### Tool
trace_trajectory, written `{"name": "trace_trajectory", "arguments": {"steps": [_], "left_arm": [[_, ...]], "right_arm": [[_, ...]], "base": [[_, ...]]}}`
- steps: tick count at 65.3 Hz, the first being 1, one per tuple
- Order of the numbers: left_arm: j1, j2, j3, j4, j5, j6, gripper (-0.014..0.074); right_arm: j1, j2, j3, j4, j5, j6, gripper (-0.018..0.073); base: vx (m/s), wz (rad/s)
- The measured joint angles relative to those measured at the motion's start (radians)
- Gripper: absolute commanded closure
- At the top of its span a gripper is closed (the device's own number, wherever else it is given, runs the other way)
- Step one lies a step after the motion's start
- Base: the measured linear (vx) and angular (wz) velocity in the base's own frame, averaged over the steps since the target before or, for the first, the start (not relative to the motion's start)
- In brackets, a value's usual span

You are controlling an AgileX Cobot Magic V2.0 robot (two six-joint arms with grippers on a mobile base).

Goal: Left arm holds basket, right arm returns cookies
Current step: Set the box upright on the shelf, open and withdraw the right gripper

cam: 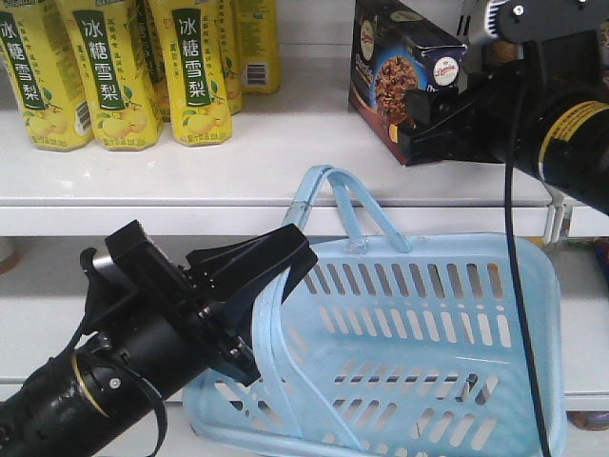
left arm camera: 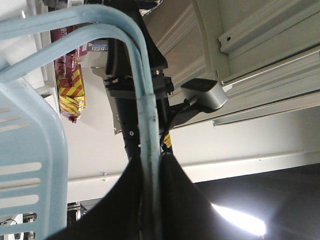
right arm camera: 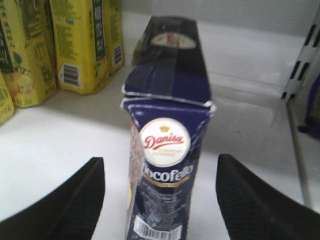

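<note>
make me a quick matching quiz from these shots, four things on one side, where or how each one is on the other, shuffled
Things:
1. cookie carton
2. yellow drink cartons
3. basket
4. right gripper

States:
a. handles pinched by the left gripper
b. open, a finger on each side of the carton
c. upright on the shelf's right part
d. lined up on the shelf's left part

Pairs: 1-c, 2-d, 3-a, 4-b
</note>
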Motion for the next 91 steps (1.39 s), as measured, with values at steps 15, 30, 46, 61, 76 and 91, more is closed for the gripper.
{"name": "trace_trajectory", "arguments": {"steps": [15, 30, 46, 61, 76, 91], "left_arm": [[0.0, 0.0, 0.0, 0.0, 0.0, 0.0, 0.0596], [0.0, 0.0, 0.0, 0.0, 0.0, 0.0, 0.0596], [0.0, 0.0, 0.0, 0.0, 0.0, 0.0, 0.0596], [0.0, 0.0, 0.0, -0.001, 0.001, 0.0, 0.0596], [0.0, 0.0, 0.0, -0.001, 0.001, 0.0, 0.0596], [0.0, 0.0, 0.0, -0.001, 0.001, 0.0, 0.0596]], "right_arm": [[0.0, -0.104, 0.0, 0.005, 0.091, 0.0, 0.016], [0.0, -0.236, 0.004, 0.01, 0.226, -0.001, 0.0382], [0.0, -0.415, 0.139, 0.0, 0.28, -0.004, 0.0571], [0.0, -0.606, 0.244, 0.0, 0.353, -0.005, 0.057], [0.0, -0.804, 0.351, 0.005, 0.405, -0.005, 0.057], [0.0, -0.982, 0.426, 0.037, 0.491, -0.005, 0.057]], "base": [[0.0, 0.0], [0.0, 0.0], [0.0, 0.0], [0.0, 0.0], [0.0, 0.0], [0.0, 0.0]]}}
